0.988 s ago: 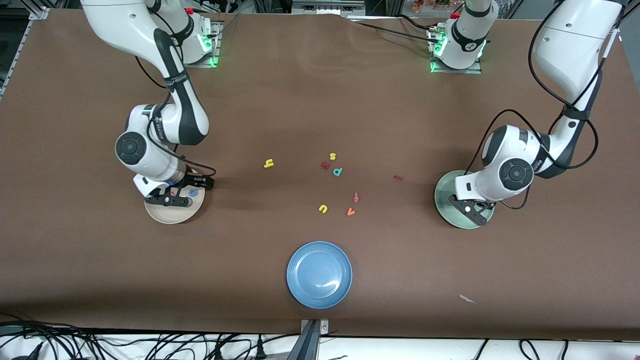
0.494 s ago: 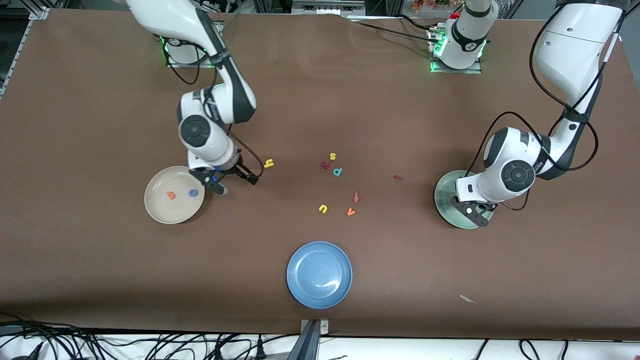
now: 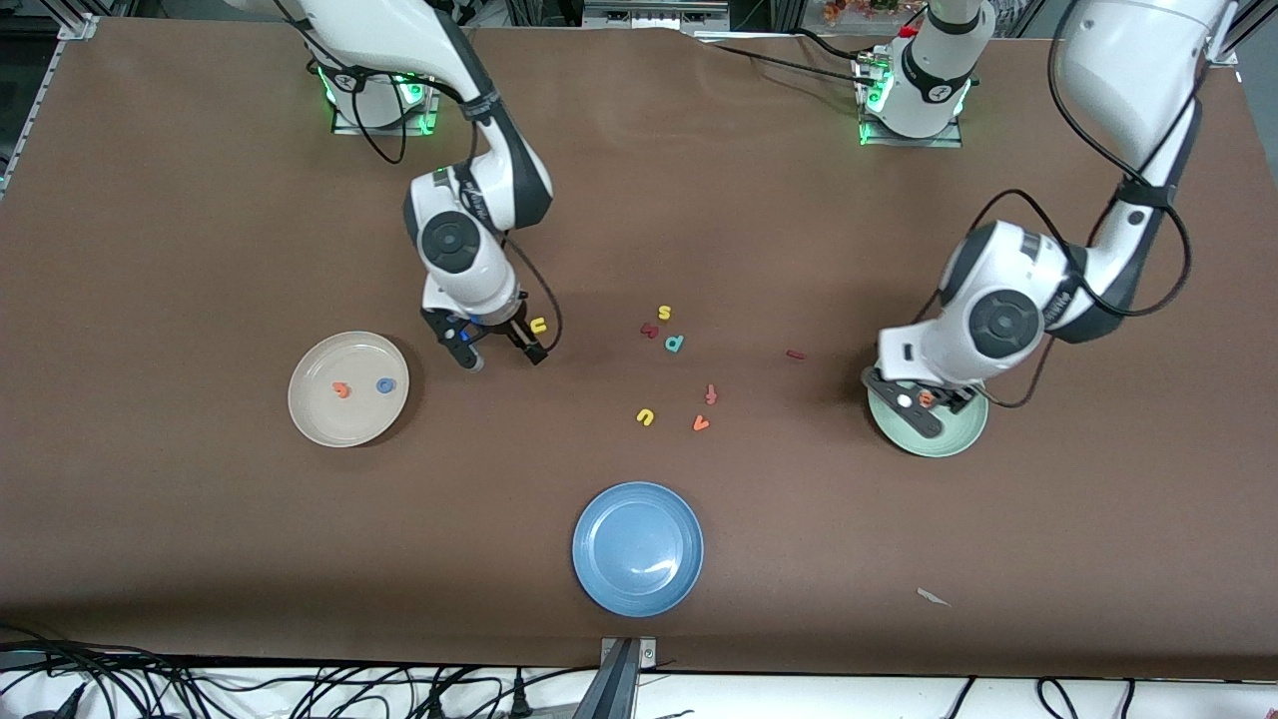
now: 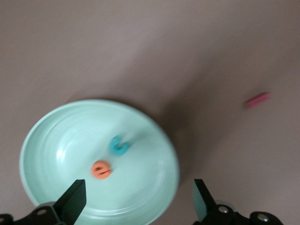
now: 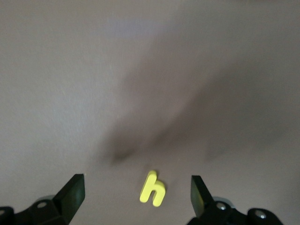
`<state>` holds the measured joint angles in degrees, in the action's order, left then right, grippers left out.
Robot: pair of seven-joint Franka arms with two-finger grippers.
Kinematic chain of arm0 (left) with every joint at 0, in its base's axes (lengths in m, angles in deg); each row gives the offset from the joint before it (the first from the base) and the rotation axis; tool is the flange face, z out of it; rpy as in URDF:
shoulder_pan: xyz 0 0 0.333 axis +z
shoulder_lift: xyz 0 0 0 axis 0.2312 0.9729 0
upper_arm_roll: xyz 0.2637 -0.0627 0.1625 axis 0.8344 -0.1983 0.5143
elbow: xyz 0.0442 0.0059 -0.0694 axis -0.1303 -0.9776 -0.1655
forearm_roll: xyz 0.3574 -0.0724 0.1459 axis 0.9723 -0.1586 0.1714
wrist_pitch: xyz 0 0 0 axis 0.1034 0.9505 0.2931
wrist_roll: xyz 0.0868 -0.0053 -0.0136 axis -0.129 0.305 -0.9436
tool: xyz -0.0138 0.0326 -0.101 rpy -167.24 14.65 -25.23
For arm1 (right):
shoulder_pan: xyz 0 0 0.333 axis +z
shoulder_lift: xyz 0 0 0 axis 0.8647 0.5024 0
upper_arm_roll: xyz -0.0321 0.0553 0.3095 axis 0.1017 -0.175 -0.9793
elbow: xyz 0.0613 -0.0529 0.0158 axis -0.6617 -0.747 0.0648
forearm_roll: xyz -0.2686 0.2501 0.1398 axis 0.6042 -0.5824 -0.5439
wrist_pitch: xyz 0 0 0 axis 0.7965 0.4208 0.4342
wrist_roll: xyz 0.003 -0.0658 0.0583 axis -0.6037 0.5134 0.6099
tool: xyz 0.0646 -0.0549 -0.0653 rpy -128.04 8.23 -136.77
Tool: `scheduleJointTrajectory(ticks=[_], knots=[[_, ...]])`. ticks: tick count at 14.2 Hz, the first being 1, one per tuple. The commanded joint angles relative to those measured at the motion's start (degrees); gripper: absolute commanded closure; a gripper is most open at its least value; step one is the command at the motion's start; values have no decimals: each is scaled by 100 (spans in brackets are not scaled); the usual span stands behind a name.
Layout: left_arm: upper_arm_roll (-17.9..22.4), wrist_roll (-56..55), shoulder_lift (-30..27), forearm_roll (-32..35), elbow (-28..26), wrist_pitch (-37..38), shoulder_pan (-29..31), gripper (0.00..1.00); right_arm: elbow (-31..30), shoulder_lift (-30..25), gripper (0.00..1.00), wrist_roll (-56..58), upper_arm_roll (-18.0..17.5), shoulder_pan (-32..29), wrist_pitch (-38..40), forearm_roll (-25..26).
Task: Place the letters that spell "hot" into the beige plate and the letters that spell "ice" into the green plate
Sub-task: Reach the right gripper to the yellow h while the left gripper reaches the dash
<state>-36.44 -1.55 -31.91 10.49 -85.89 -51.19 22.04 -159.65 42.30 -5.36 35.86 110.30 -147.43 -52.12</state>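
My right gripper (image 3: 499,350) (image 5: 136,194) hangs open over the yellow h (image 3: 539,325) (image 5: 153,188), which lies flat on the table between the lines of its fingers. The beige plate (image 3: 319,429) holds the orange t (image 3: 341,389) and the blue o (image 3: 384,384). My left gripper (image 3: 919,404) (image 4: 138,199) stands open and empty over the green plate (image 3: 949,434) (image 4: 61,140). In that plate lie the teal c (image 4: 119,145) and the orange e (image 3: 926,398) (image 4: 101,169). The dark red i (image 3: 795,354) (image 4: 257,100) rests on the table beside the green plate.
Loose letters sit mid-table: yellow s (image 3: 664,313), a dark red curved letter (image 3: 649,330), teal p (image 3: 674,343), orange-red f (image 3: 711,393) and v (image 3: 700,423), yellow u (image 3: 645,416). A blue plate (image 3: 637,547) lies nearest the front camera. A white scrap (image 3: 934,597) lies near the front edge.
My right arm swung from over the beige plate to the yellow h. My left gripper opened over the green plate, and the orange e now lies in it.
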Motion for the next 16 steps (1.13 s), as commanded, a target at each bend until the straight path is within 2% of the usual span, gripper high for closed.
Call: scheduleJointTrajectory(ticks=[1, 8, 12, 15, 16], knots=[[-298, 215, 19, 51, -105, 39, -137, 0, -24, 154, 0, -198, 30, 105, -288, -78], [-422, 436, 273, 147, -378, -523, -858, 2, -313, 155, 1, -198, -102, 105, -630, -96], [-422, 1119, 598, 306, -378, -927, -815, 6, -533, 84, 1, -198, -164, 114, -922, -140], [-413, 1690, 643, 428, -378, -954, -797, 16, -595, 67, 8, -190, -243, 114, -1009, -149], [-413, 1788, 704, 516, -378, -971, -771, 16, -613, 32, 11, -190, -243, 114, -1010, -140]])
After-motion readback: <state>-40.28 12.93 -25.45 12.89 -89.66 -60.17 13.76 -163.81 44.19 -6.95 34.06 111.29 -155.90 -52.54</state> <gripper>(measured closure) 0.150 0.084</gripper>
